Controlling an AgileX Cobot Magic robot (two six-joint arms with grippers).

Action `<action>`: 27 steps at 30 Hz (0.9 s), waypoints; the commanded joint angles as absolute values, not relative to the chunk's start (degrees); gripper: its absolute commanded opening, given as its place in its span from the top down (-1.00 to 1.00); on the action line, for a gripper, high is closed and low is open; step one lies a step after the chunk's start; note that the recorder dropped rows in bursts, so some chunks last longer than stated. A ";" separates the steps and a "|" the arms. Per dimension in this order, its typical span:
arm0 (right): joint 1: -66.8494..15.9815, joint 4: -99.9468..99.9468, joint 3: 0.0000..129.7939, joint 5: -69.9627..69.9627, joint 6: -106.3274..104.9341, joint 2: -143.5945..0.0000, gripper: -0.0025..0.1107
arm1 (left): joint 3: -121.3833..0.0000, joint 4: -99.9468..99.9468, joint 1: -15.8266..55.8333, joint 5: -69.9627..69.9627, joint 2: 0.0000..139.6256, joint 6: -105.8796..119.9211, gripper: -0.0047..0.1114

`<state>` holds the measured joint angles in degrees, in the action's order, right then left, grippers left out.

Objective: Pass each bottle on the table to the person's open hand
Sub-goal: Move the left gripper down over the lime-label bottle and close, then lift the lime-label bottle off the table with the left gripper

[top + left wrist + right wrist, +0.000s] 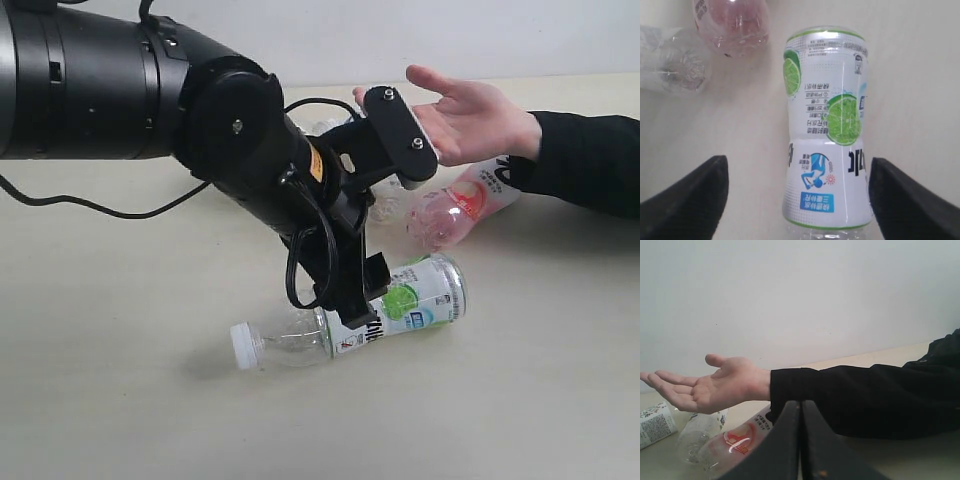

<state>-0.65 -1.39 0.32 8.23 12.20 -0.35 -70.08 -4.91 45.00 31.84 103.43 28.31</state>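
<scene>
In the exterior view the lime bottle [405, 300] lies on its side on the counter [120, 400], its long axis running across the view, white cap [242, 345] to the left and base to the right. The left end effector [358, 315] reaches down over its middle, and the arm [250, 150] hides part of the clear shoulder. Behind it the pink bottle [455, 205] lies on its side directly under the open hand [470, 115], rounded base toward the lime bottle and neck end hidden below the wrist. A clear bottle [388, 208] lies just beside it, half covered by the arm. In the left wrist view the two fingers [690, 200] stand apart on either side of the lime bottle [825, 125], one at the label's edge and the other clear of it, with the bottle's axis running straight between them, base pointing away. Past the base lie the pink bottle [732, 22] and the clear bottle [672, 67], apart from it. In the right wrist view the right end effector [801, 440] has its fingers pressed together and holds nothing. Beyond it the hand [715, 385] hovers palm up on a black sleeve [865, 400]. Beneath the hand lie the pink bottle [740, 442] and the clear bottle [696, 432], and a labelled bottle [655, 422] is cut off at the edge; which one, I cannot tell.
</scene>
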 commanded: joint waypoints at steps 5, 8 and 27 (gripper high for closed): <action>-0.73 -1.43 0.00 7.60 12.07 0.00 0.96 | -70.59 -3.29 46.07 32.54 103.64 28.27 -0.54; -0.73 -1.43 0.00 7.60 12.07 0.00 0.96 | -71.16 -1.67 46.50 35.01 105.14 27.88 -0.59; -0.73 -1.43 0.00 7.60 12.07 0.00 0.96 | -82.01 1.40 48.05 44.45 117.42 23.60 -0.59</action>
<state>-0.65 -1.39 0.32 8.23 12.20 -0.35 -81.01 1.11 47.88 42.87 116.04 23.92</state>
